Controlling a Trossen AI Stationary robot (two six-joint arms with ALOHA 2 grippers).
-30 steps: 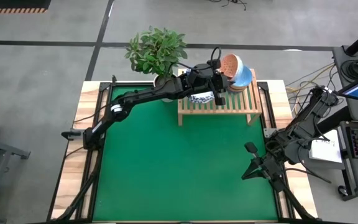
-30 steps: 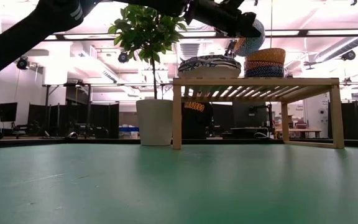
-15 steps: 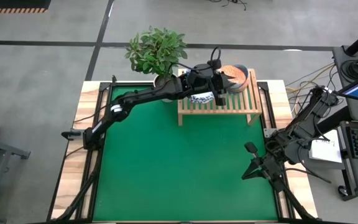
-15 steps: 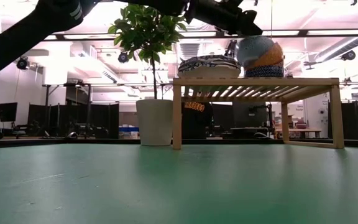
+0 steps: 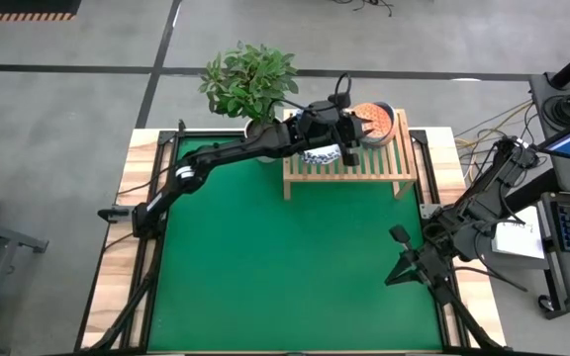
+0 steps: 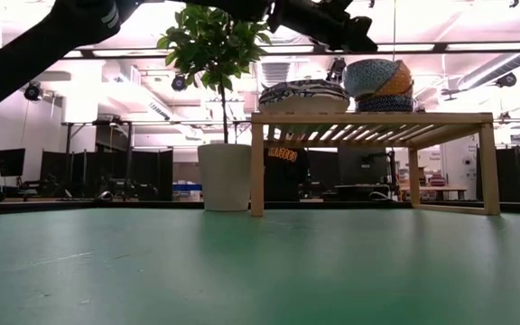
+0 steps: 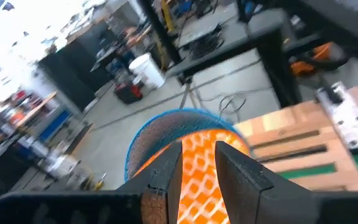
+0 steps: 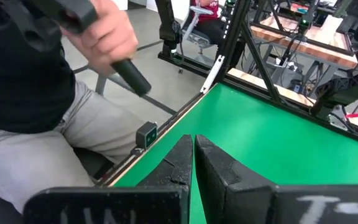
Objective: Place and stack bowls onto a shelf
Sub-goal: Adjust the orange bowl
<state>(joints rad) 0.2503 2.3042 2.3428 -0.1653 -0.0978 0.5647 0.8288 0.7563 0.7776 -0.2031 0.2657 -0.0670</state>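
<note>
A light-blue bowl (image 5: 374,121) with an orange-patterned inside lies tilted on top of the stack of small bowls. Below it are a yellow-orange bowl (image 6: 397,81) and a dark-blue patterned one (image 6: 385,104), at the right end of the wooden shelf (image 6: 368,117). White bowls with blue-patterned rims (image 6: 305,93) sit stacked at the shelf's left end. My left gripper (image 6: 361,42) hangs open just above the light-blue bowl (image 7: 166,134), clear of it. My right gripper (image 5: 400,235) waits shut over the table's right side.
A potted plant (image 5: 248,81) in a white pot (image 6: 224,176) stands just left of the shelf at the table's far edge. The green mat (image 5: 285,257) in front of the shelf is free room. Off the table's near edge, a person's hand (image 8: 107,34) holds a dark handle.
My left gripper has let go of the light-blue bowl without moving. The bowl, held steeply tipped above the small stack a second ago, has dropped onto the yellow-orange bowl and settled there, still tilted.
</note>
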